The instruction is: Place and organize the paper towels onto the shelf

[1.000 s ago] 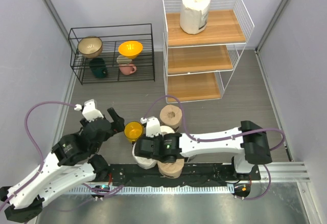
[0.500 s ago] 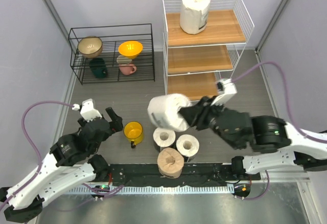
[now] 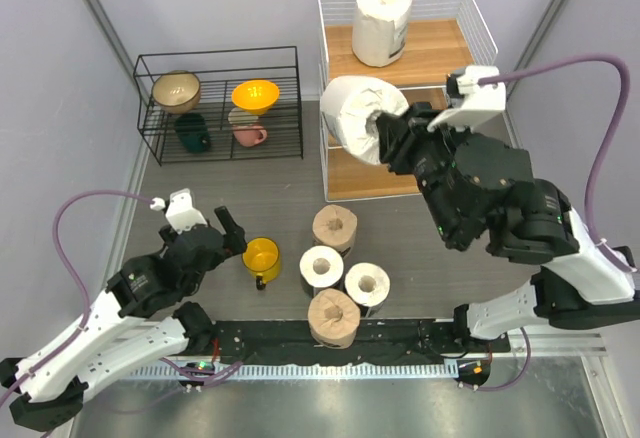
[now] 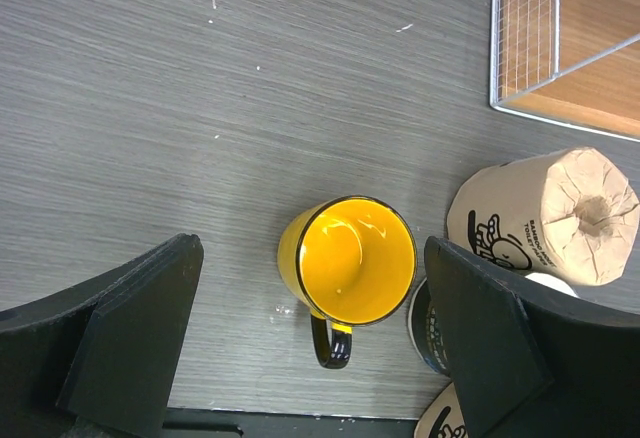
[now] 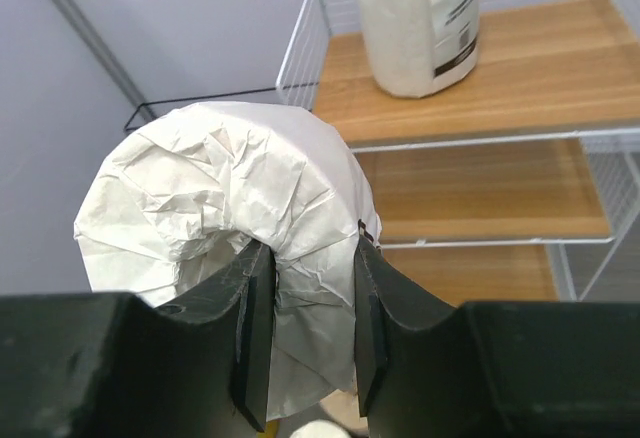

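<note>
Right end effector (image 3: 388, 136) is clamped on a white paper towel roll (image 3: 355, 118), one finger in the hollow core and one outside. The roll is up in the air at the front left of the shelf (image 3: 440, 53), not on any board. Another white roll (image 3: 381, 23) stands upright on the top tier. Four rolls (image 3: 334, 226) sit clustered on the counter (image 3: 220, 188). Left end effector (image 4: 312, 248) has its fingers wide apart and empty, above the yellow cup (image 3: 262, 255).
</note>
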`<state>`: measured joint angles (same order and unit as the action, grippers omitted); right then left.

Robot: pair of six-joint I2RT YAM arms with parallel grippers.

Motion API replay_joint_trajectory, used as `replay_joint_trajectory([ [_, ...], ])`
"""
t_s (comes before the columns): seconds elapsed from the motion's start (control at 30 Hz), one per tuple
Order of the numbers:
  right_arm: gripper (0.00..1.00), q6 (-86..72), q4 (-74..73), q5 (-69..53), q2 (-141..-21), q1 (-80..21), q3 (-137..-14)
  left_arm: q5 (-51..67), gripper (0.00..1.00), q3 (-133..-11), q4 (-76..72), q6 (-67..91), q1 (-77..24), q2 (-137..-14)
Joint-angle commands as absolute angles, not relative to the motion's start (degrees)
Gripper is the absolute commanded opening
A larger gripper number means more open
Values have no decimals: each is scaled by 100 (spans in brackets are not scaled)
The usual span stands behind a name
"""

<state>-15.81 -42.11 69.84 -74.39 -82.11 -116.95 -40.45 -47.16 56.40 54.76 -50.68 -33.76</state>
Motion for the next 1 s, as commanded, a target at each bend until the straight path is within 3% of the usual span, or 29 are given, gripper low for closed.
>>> replay_joint_trajectory([
  [0.0, 31, -308, -3349, 6752, -7488, -7349, -12539, -4052, 100, -4957, 5449, 5379, -5098, -3393],
  [0.3, 31, 949, -3331, 6469, -8893, -6322, -14342, -3964, 100, -4940, 5440, 5405, -5098, -3445],
  [0.7, 30, 388, -3366, 5046, -8877, -3992, -13632, -4034, 100, -4896, 5581, 5414, -5098, -3270],
  [0.97, 30, -228, -3752, 3921, -9149, -2850, -13834, -4061, 99, -4843, 5590, 5414, -5098, -3234],
])
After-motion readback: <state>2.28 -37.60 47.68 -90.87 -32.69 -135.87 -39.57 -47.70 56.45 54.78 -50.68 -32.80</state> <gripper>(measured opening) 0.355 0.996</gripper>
